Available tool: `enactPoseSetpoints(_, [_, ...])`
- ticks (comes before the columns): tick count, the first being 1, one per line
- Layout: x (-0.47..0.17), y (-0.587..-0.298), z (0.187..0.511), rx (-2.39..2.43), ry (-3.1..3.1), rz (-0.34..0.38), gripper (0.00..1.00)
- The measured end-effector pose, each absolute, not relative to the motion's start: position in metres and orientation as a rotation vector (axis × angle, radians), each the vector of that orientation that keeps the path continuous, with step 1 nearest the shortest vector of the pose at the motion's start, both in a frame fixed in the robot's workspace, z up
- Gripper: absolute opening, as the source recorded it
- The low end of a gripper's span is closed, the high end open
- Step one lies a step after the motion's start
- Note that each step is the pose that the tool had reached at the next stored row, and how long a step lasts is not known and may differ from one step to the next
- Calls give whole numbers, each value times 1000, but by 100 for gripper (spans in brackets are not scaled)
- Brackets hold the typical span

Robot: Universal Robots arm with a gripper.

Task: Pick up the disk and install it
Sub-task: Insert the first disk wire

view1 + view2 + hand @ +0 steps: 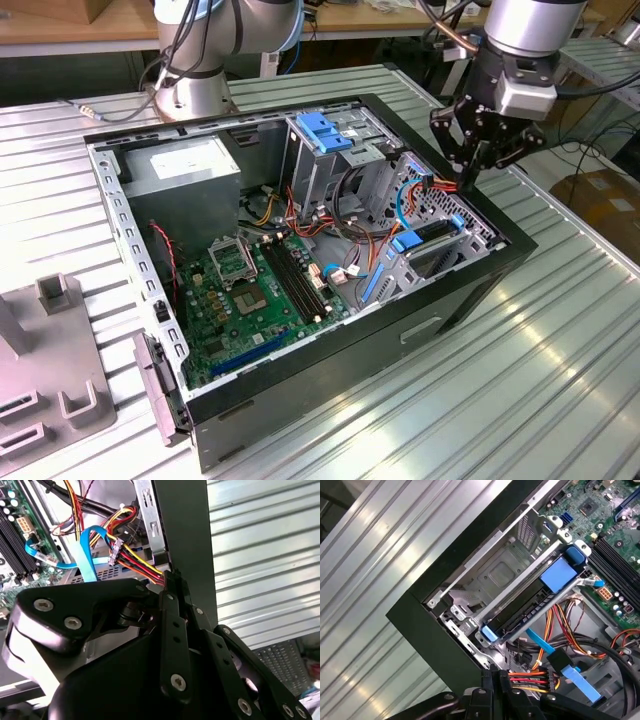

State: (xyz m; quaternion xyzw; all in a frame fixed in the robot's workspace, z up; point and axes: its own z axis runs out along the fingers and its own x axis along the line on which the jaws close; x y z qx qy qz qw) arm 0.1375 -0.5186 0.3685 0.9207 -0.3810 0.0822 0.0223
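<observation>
Blue-framed, the disk (530, 605) sits already in its bay at the corner of the computer case (300, 380), so the installing seems almost done. Above that same corner the gripper (478, 160) hangs, fingers closed on the power cable (530, 680), holding it.

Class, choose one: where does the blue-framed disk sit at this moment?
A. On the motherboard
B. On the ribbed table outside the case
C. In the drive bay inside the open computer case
C: the disk lies in the bay at the computer case corner.
</observation>
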Motion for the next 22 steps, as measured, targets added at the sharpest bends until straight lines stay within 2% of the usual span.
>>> enactPoseSetpoints(22, [129,-519,365,2668,-1514,242,16])
